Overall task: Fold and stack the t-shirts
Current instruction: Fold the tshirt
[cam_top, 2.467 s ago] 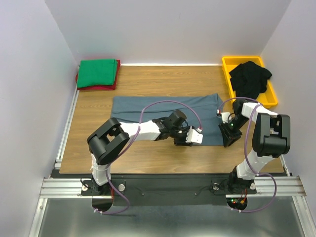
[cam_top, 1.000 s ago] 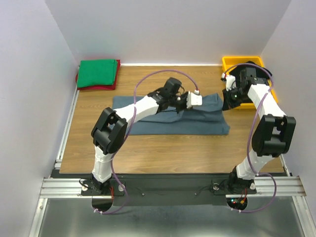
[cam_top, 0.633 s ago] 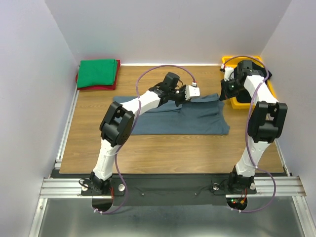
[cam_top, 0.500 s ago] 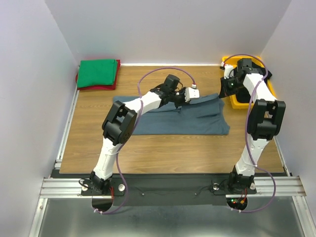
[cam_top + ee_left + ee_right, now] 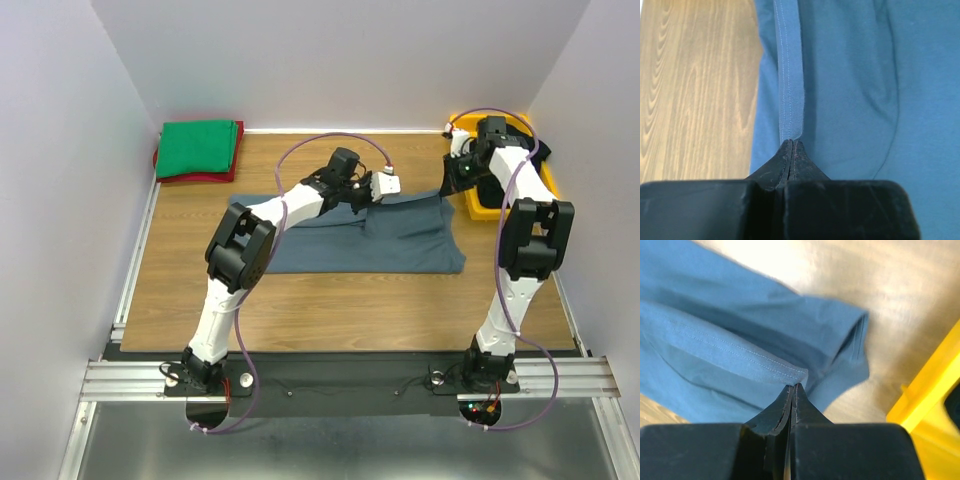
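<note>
Slate t-shirt [image 5: 410, 245] mid-table, half folded
My left gripper [image 5: 791, 143] and right gripper [image 5: 793, 386] each clamp its hem at the far edge, spread apart to keep the fold straight (my guess); the green t-shirt [image 5: 198, 148] waits far left.

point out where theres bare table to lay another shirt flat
Biggest patch: the table strip between the blue-grey shirt and the near edge. Smaller: back left, between the green shirt and the left gripper. Crowded: the shirt's far edge, pinched by both, the right gripper beside the yellow bin.
</note>
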Controlling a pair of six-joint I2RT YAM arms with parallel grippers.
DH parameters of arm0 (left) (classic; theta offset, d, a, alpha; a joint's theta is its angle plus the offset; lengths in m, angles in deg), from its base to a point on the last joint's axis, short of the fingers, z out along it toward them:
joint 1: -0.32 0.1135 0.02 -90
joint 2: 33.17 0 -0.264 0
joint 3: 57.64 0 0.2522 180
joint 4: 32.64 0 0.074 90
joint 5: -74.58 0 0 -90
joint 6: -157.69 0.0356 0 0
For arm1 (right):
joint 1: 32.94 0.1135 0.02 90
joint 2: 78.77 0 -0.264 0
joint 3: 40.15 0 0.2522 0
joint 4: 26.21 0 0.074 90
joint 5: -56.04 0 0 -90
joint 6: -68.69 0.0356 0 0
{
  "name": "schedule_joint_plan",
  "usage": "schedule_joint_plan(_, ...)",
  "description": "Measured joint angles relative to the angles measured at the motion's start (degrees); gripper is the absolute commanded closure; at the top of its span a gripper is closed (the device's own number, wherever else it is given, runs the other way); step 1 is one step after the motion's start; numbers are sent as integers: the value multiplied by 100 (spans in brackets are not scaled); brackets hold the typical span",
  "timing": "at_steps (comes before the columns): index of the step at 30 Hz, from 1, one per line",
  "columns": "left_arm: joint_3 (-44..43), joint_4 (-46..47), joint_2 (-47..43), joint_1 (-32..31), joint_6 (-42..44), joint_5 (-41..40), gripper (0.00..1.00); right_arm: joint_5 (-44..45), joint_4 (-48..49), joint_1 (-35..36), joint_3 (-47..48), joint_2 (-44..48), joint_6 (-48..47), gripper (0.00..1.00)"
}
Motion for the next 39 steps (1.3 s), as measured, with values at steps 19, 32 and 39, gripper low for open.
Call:
schedule_joint_plan(19,518,195,-61,190,0,254,100,-7,4,216,195,-90,120,99)
schedule_joint_plan(32,1311,201,-859,7,-22,592,100,243,-162,254,-1051,962,-114,99)
schedule_joint_plan(39,1379,9,-942,-302,-17,562,98,540,-164,254,-1362,1023,-251,99)
